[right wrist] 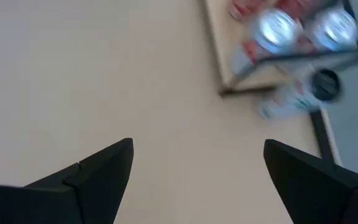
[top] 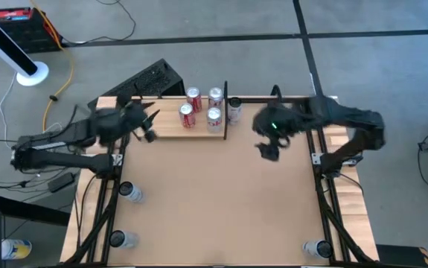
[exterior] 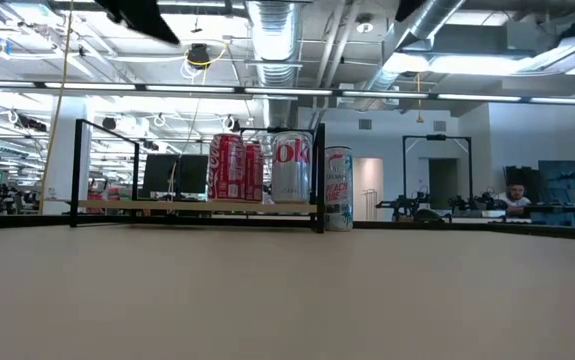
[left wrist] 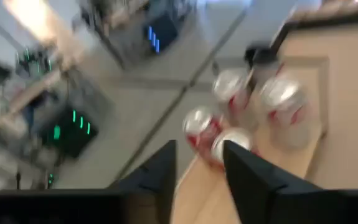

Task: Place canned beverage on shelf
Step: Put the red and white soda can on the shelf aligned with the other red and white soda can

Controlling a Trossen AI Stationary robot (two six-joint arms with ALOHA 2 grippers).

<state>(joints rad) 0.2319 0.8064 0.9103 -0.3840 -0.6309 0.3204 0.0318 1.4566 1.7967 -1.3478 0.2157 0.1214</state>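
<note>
Four cans [top: 202, 107] stand on the shelf [top: 170, 126] and a fifth can [top: 234, 109] just beyond its black end, between the narrowly parted, empty left gripper [top: 148, 123] and the wide-open, empty right gripper [top: 270, 150].

Motion blur smears the cans [left wrist: 241, 118] in the left wrist view; low view shows one arm [exterior: 142, 17] cut off at the top edge.
</note>
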